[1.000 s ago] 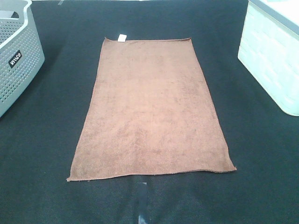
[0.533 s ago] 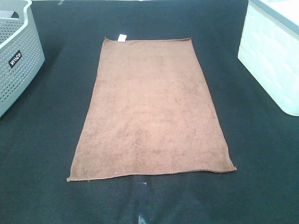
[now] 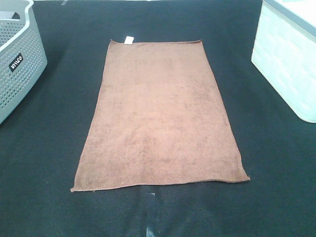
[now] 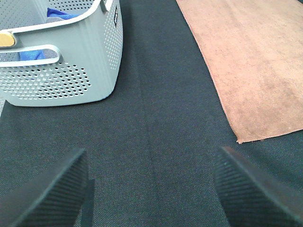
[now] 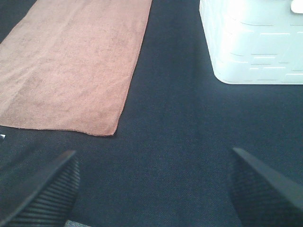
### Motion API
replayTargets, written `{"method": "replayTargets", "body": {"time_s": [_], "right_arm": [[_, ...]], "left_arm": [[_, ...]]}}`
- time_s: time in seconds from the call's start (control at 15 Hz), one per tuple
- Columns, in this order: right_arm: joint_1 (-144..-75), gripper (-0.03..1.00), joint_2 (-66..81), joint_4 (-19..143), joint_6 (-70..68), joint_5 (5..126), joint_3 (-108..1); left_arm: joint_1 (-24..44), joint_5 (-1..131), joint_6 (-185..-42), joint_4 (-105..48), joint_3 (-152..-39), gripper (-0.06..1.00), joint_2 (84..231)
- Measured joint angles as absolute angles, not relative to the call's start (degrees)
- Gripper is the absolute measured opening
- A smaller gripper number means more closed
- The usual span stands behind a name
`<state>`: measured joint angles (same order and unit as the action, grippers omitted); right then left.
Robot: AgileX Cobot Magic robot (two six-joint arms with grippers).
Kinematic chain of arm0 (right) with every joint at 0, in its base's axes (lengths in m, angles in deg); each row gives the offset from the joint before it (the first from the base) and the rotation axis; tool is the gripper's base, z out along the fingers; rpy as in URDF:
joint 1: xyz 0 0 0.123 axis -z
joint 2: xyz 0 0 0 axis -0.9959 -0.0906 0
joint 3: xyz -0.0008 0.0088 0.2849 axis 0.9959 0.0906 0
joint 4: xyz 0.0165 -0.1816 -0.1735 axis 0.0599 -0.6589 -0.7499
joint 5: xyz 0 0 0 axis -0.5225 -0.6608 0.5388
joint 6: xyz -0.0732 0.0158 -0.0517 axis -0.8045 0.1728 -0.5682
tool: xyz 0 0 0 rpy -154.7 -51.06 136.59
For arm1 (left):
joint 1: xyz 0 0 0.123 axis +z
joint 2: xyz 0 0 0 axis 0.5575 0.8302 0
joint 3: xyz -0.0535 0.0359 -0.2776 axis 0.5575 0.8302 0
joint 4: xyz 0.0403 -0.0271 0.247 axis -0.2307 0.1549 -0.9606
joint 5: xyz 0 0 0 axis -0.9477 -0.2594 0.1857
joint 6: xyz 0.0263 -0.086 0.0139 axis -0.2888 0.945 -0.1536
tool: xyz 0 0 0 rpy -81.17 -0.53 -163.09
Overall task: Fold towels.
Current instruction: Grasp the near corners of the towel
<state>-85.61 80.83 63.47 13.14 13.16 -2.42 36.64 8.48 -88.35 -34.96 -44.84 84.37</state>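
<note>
A rust-brown towel (image 3: 159,113) lies spread flat on the dark table, long side running away from me, with a small white tag (image 3: 129,40) on its far short edge. Neither arm shows in the high view. In the left wrist view my left gripper (image 4: 151,189) stands open over bare cloth, short of the towel's (image 4: 251,61) near left corner. My right gripper (image 5: 154,189) is open too, with nothing between its fingers, and hovers beside the towel's (image 5: 71,61) near right corner.
A grey perforated basket (image 3: 17,64) stands at the left edge; blue cloth (image 4: 61,14) lies inside it. A white bin (image 3: 289,59) stands at the right edge. A strip of pale tape (image 3: 149,215) marks the table in front of the towel.
</note>
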Motion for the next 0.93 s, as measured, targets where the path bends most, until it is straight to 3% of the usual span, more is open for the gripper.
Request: {"method": "replayTargets", "body": {"time_s": [0.53, 0.93], "right_arm": [[-85.61, 0.79, 80.6, 63.47, 13.14, 13.16, -2.42], [-85.61, 0.78, 63.36, 64.39, 14.86, 22.67, -5.75]], "left_arm": [[36.64, 8.94, -88.35, -33.7, -45.01, 0.71, 84.37], [36.64, 37.01, -85.89, -22.06, -36.99, 0.71, 88.32]]}}
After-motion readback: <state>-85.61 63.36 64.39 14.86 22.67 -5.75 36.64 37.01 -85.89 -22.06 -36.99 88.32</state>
